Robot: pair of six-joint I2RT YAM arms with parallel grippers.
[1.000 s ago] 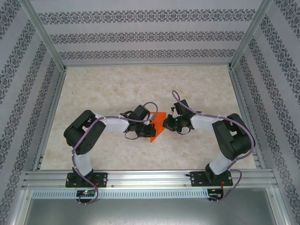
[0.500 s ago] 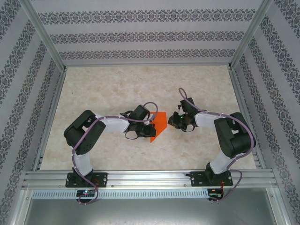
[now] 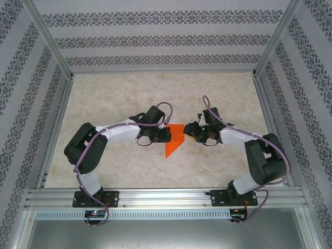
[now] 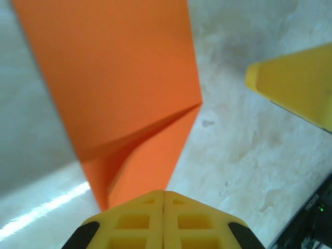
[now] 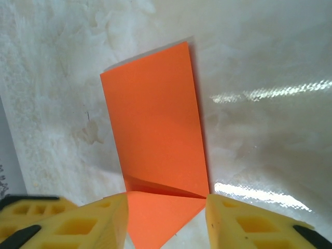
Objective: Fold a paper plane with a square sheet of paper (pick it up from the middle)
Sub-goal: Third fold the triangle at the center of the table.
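At worktop [image 3: 114, 98] centre, left gripper [image 4: 163, 199] jaws are shut above the orange sheet [image 5: 155, 129], right gripper [image 5: 166, 207] jaws apart astride it; we'd pinch squarely at its crease [image 5: 166, 190].

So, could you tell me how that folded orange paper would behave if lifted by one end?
Probably floppy: the folded orange paper is thin, so the other end may droop. Its flap seems to lift slightly at the crease, so it could spring open. It looks light and may slide on the glossy table.
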